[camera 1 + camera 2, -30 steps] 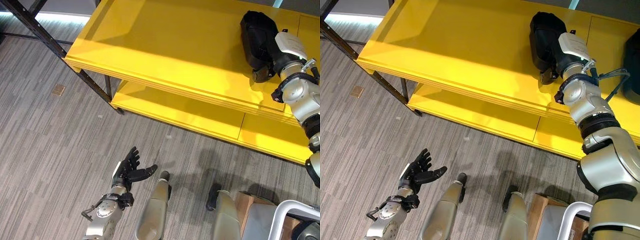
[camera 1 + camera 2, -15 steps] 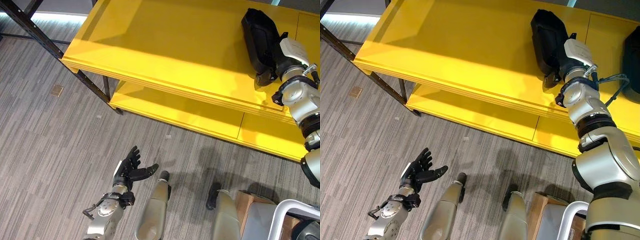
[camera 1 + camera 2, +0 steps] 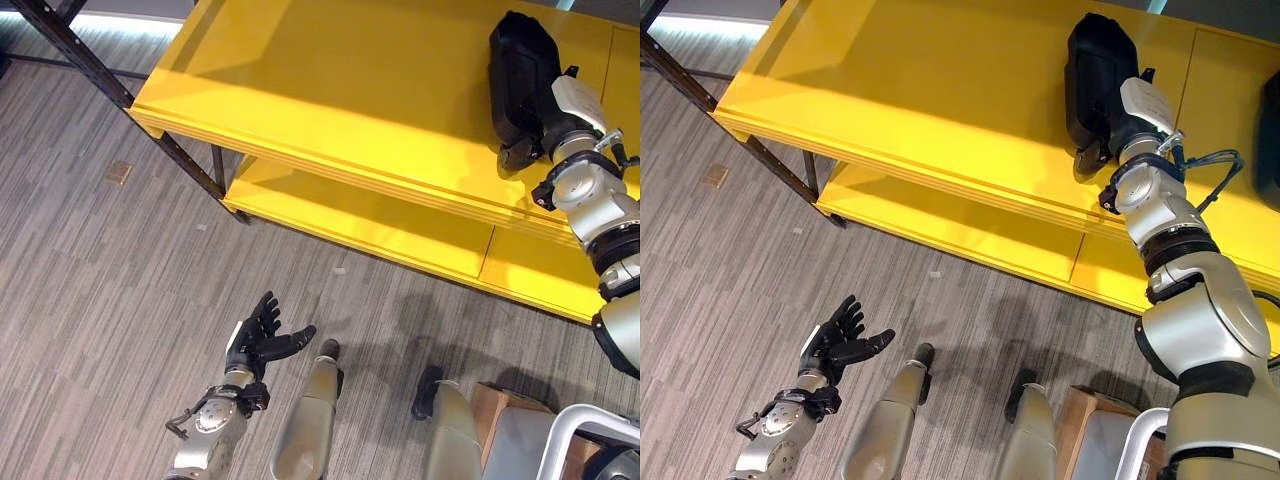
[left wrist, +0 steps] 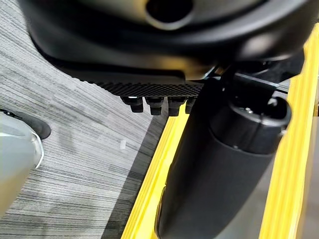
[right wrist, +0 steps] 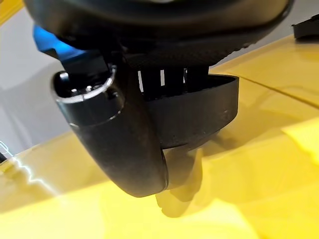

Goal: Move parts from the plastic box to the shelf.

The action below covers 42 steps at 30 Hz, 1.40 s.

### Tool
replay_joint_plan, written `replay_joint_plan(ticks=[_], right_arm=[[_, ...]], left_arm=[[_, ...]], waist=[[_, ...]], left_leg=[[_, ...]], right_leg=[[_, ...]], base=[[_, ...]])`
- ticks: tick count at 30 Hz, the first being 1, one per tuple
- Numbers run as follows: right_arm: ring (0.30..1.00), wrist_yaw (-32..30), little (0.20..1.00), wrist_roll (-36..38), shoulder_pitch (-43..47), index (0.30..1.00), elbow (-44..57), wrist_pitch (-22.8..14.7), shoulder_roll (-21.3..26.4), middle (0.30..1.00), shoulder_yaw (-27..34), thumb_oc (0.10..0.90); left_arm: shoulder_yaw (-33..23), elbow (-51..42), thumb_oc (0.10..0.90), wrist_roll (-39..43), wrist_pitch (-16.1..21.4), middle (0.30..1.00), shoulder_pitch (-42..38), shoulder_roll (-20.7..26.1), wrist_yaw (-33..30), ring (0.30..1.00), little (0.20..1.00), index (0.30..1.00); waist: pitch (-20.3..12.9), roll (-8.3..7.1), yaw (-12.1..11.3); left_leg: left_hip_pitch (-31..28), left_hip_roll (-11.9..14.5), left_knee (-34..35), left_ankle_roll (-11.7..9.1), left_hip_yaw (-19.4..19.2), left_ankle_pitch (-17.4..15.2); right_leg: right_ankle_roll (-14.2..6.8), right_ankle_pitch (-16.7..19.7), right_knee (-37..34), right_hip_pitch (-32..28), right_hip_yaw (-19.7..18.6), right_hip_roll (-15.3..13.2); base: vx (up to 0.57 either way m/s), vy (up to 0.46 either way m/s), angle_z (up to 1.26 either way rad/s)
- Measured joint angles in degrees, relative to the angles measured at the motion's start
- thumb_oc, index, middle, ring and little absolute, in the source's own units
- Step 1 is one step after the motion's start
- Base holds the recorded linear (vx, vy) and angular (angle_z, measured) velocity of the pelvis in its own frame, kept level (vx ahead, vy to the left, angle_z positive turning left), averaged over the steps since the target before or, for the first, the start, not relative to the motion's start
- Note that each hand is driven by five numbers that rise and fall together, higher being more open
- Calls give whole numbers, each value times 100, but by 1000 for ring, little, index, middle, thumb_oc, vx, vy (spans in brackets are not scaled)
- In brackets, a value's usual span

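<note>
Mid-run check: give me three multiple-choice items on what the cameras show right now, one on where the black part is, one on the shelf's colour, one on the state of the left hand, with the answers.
1. Where is the black part?
A. On the floor by the left hand
B. On the top board of the shelf, at the right hand
C. On the shelf's lower board

2. What colour are the shelf boards?
A. Yellow
B. Grey
C. Blue

3. How is the left hand?
A. Curled round a part
B. Pressed flat on the shelf
C. Open and holding nothing, over the grey floor

Answers: 1 B, the dark part lies on the upper yellow board with the right hand against its near end. 2 A, both boards are yellow. 3 C, its fingers are spread with nothing in them.
</note>
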<state>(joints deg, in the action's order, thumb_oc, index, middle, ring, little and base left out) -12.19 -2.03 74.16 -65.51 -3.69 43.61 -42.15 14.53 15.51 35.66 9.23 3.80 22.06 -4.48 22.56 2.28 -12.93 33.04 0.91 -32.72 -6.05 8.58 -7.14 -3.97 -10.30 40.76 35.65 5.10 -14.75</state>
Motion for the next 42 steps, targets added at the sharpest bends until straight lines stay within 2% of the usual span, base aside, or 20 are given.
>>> replay_joint_plan(ticks=[10, 11, 12, 13, 27, 30, 35, 42], right_arm=[[308, -30, 308, 1, 276, 308, -239, 27, -80, 308, -15, 406], [424, -35, 424, 2, 288, 424, -238, 26, -80, 424, -15, 488], [668, -36, 668, 2, 291, 668, -238, 25, -80, 668, -15, 663], [1000, -36, 1000, 3, 292, 1000, -238, 26, -81, 1000, -15, 900], [1000, -22, 1000, 399, 293, 1000, -151, 21, -167, 1000, -14, 900], [1000, -28, 1000, 564, 293, 1000, 57, 15, -170, 1000, 21, 900], [1000, 5, 1000, 901, 289, 1000, 264, 7, -321, 1000, 21, 900], [1000, 64, 1000, 904, 285, 1000, 862, -12, -392, 1000, 17, 900]], left_arm=[[161, -9, 900, 6, 52, 1000, -85, 13, -4, 1000, 1000, 1000], [194, -9, 900, 6, 52, 1000, -85, 13, -1, 1000, 1000, 1000], [219, -9, 900, 6, 52, 1000, -84, 13, 4, 1000, 1000, 1000], [222, -9, 900, 6, 52, 1000, -83, 13, 9, 1000, 1000, 1000], [216, -8, 900, 11, 79, 1000, -104, 17, -15, 1000, 1000, 1000], [216, -8, 900, 11, 83, 1000, -108, 17, -19, 1000, 1000, 1000], [213, 0, 900, 11, 85, 1000, -191, 17, -31, 1000, 1000, 1000], [208, 10, 900, 11, 88, 1000, -199, 17, -100, 1000, 1000, 1000]], waist=[[-4, 17, -149], [-4, 17, -149], [-4, 17, -151], [-4, 17, -149], [-3, 16, -134], [-3, 16, -127], [-3, 15, -39], [6, -1, 39]], left_leg=[[53, -84, -18, -14, 132, -7], [57, -87, -19, -14, 134, -7], [57, -87, -19, -14, 135, -6], [59, -89, -20, -13, 135, -7], [80, -88, -30, -11, 123, -8], [126, -97, -44, -68, 106, 30], [189, -55, -102, -28, 104, 6], [190, 10, -115, -18, 92, 0]], right_leg=[[0, -100, 108, 13, 94, -68], [6, -109, 110, 15, 98, -77], [6, -115, 114, 14, 98, -84], [-1, -123, 119, 14, 98, -92], [-6, -130, 115, 49, 78, -89], [-28, -49, 119, 128, 27, -64], [-15, -47, 121, 172, 15, -38], [40, -25, 105, 182, -5, 47]], base=[[32, 6, 7], [7, 0, 4], [7, 1, 3], [0, 0, 0], [-7, 2, 0], [-66, 18, -7], [-3, 3, -2], [-4, -12, -4]])
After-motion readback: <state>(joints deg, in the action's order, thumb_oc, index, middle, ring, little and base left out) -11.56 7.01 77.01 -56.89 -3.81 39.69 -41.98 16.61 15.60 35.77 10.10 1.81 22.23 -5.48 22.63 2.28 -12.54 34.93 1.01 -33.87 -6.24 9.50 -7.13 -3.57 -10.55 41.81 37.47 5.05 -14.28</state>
